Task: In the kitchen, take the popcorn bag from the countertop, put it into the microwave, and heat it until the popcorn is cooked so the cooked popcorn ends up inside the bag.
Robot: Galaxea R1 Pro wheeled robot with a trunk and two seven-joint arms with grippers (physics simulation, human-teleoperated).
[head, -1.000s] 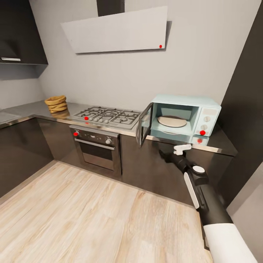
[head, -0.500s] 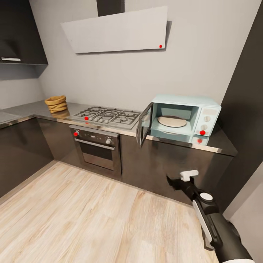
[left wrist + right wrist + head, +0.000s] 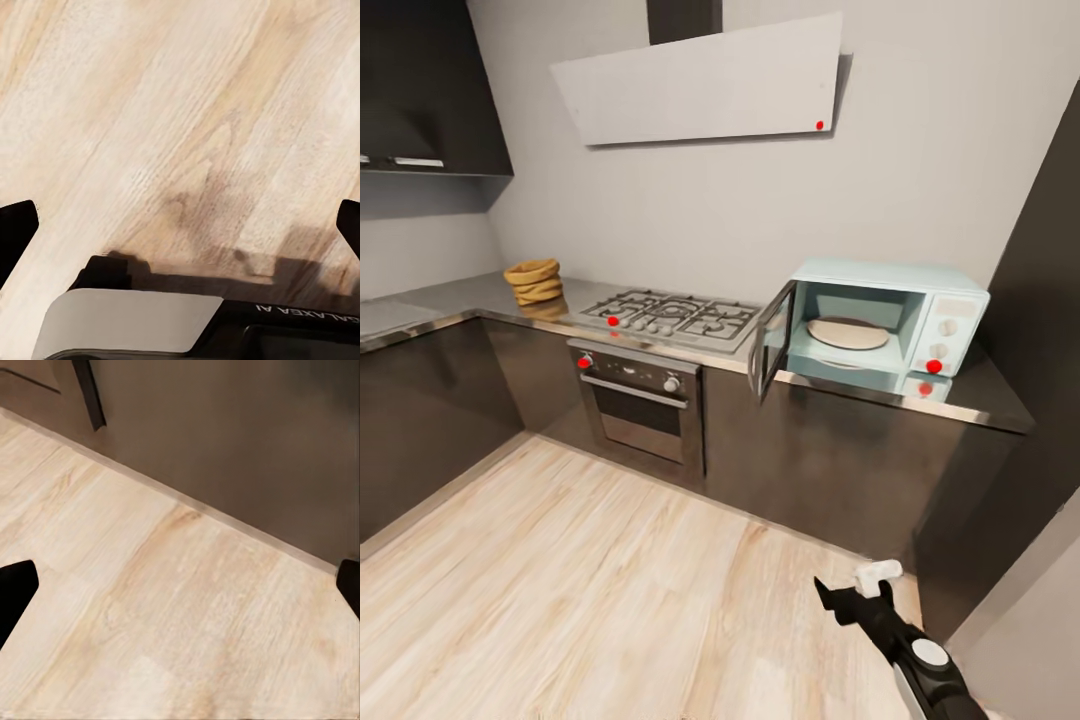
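one step looks done: microwave [image 3: 890, 320] door open. bag [image 3: 534, 282] sits untouched on counter [image 3: 450, 300]; our right gripper [image 3: 857, 590] spread, empty.

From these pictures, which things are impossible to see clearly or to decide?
- Popcorn bag, head view: far and small; its contents are hidden by the rolled rim.
- Microwave knobs, head view: too small to read the settings.
- Right gripper, head view: wholly in view, only the arm behind it cut off by the bottom edge; the jaw opening is unclear there.
- Left gripper, left wrist view: its fingertips are cut off by the side edges.
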